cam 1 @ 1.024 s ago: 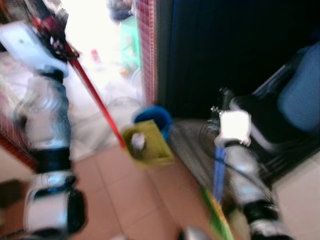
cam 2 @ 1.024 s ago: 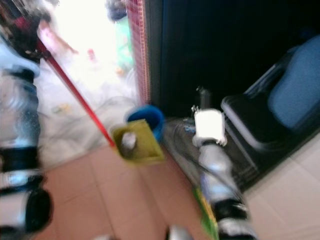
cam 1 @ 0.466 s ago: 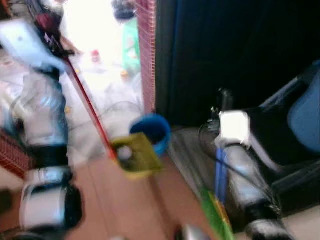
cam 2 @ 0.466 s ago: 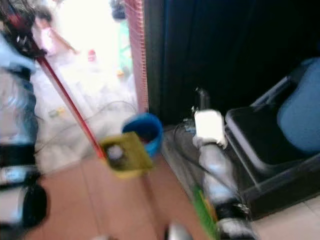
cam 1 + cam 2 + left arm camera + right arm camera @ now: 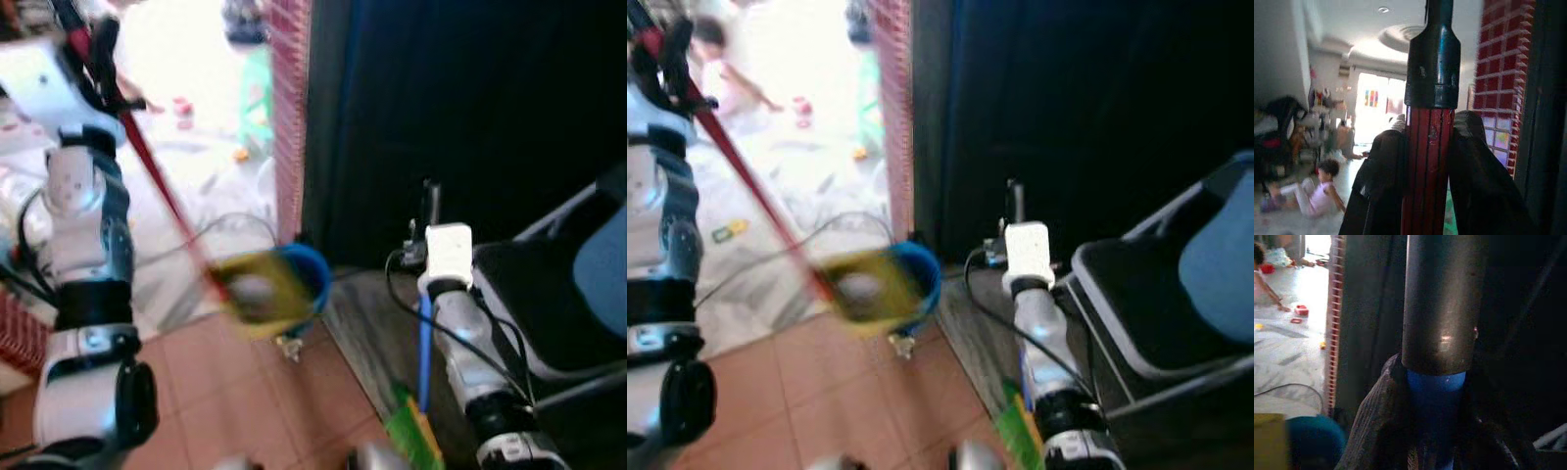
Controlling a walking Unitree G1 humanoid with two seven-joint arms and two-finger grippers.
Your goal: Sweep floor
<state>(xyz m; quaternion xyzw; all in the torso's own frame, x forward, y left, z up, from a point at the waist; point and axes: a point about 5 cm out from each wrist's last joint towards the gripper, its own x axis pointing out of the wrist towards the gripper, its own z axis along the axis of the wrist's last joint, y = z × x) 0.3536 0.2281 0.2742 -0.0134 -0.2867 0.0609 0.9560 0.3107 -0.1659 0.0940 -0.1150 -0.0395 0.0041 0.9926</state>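
the red handle (image 5: 147, 166) of the dustpan runs from the upper left of the left eye view down toward the middle, where the yellow dustpan (image 5: 257, 290) hangs blurred just above the tiled floor (image 5: 255, 392), with a pale lump of litter (image 5: 253, 290) in it. the left pincer (image 5: 1425, 147) sits at the top of that handle in the upper left corner; in the left wrist view its 2 black fingers (image 5: 1381, 171) are closed tight on either side of the red shaft, just below a black collar.

the broom's blue handle (image 5: 424, 343) stands in the lower right of the left eye view beside the right arm, with green bristles (image 5: 416, 436) at the bottom edge. the right pincer (image 5: 1435, 396) is clamped around it; in the right wrist view the blue shaft passes between the 2 fingers under a dark grey sleeve.

just behind the dustpan, touching it in the picture, is a blue bucket (image 5: 312, 269). a red grid panel (image 5: 286, 108) rises at upper centre beside a dark door (image 5: 470, 108). a blue and black chair (image 5: 578, 284) fills the right edge. a cable (image 5: 220, 227) loops over the pale floor at centre left. in the upper left of the right eye view a person (image 5: 720, 73) sits on the bright floor, with small toys (image 5: 803, 106) near.
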